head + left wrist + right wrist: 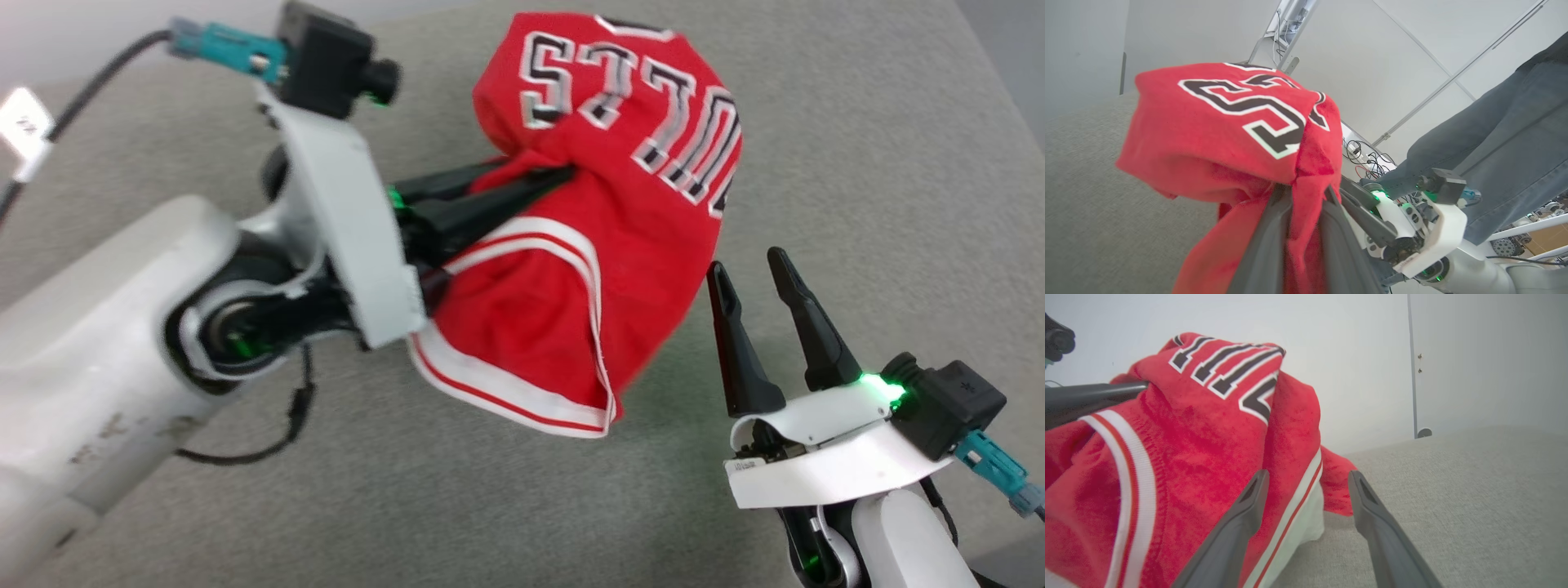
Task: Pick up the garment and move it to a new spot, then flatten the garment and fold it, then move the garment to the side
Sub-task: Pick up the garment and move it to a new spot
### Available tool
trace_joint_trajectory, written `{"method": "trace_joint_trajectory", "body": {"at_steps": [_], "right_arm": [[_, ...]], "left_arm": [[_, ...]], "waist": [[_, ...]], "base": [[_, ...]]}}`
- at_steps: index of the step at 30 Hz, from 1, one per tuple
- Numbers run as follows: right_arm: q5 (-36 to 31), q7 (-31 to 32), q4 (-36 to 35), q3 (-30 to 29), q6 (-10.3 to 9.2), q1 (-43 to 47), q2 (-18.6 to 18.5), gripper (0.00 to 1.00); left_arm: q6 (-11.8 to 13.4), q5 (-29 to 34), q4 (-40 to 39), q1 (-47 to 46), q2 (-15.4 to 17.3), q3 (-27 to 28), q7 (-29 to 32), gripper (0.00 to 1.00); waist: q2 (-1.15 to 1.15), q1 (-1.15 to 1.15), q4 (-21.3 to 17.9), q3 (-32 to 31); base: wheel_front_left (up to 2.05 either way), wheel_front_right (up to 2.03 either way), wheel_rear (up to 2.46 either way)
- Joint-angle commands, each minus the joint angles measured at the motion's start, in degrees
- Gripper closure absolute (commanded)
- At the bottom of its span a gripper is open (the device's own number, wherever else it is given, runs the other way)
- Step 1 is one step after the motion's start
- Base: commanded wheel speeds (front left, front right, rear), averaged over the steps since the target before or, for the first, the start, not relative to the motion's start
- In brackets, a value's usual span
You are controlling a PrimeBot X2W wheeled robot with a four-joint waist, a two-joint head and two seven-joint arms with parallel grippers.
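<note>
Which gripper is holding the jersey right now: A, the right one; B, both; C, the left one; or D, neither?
C: the left gripper is shut on a bunch of the jersey, lifting it off the grey surface, while the right gripper stands open beside it, gripping nothing.

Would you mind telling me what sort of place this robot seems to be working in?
Probably a robotics lab or test room: loose cables lie tangled on the floor by plain white wall panels, and a person's leg stands near the grey fabric work surface.
</note>
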Motion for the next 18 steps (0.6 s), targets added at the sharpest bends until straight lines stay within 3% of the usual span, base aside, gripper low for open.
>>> {"method": "trace_joint_trajectory", "body": {"at_steps": [1,10,15,18], "right_arm": [[0.3,0.0,-0.7,0.0,0.02,0.5,0.2,0.00],[1.8,0.0,-2.5,0.8,0.02,2.2,0.2,0.00],[1.7,0.0,-3.0,0.7,0.02,1.7,0.2,0.00],[1.7,0.0,-3.5,0.9,0.02,1.1,0.2,0.00]], "left_arm": [[0.0,0.2,1.1,1.2,1.5,0.0,-0.2,1.00],[0.0,8.1,14.0,4.1,10.5,-6.2,0.7,1.00],[0.0,18.3,16.9,2.3,12.0,-12.4,-0.1,1.00],[0.0,23.3,17.0,2.6,11.3,-14.5,0.6,1.00]], "waist": [[0.00,0.00,-3.4,2.3],[0.00,0.00,-5.3,3.2],[0.00,0.00,-4.8,3.9],[0.00,0.00,-4.7,4.7]], "base": [[0.00,0.00,0.00],[0.00,0.00,0.00],[0.00,0.00,0.00],[0.00,0.00,0.00]]}}
